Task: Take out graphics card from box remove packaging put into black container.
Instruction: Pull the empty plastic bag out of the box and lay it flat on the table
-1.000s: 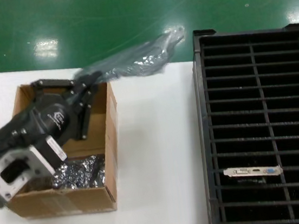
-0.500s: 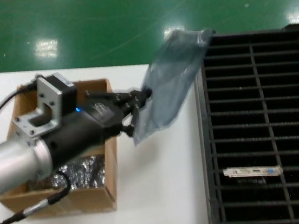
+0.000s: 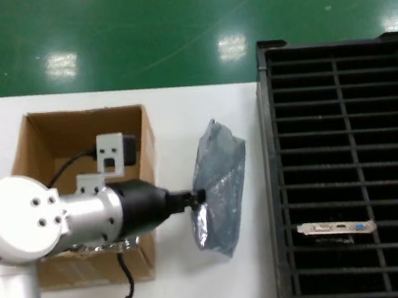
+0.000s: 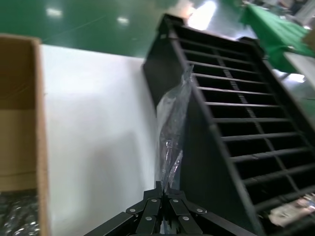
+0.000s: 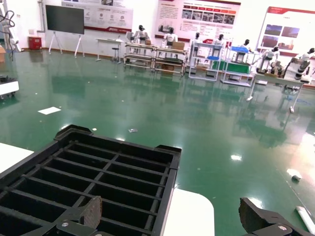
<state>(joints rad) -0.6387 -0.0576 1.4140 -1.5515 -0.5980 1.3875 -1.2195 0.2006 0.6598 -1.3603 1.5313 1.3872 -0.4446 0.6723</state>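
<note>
Packaging [image 3: 218, 186] — in left gripper [image 3: 197, 196], between box [image 3: 142, 138] and black container [image 3: 346, 167]

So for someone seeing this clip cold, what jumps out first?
The left gripper, reaching out over the brown box, pinches a crinkled translucent bag that hangs above the white table between box and crate. To the right sits the big black slotted container, with one graphics card already lying in a near slot.

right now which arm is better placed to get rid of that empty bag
The left. Its left gripper is shut on the packaging, held over the table between the box and the black container. The right gripper is open near the container's right side, holding nothing.
</note>
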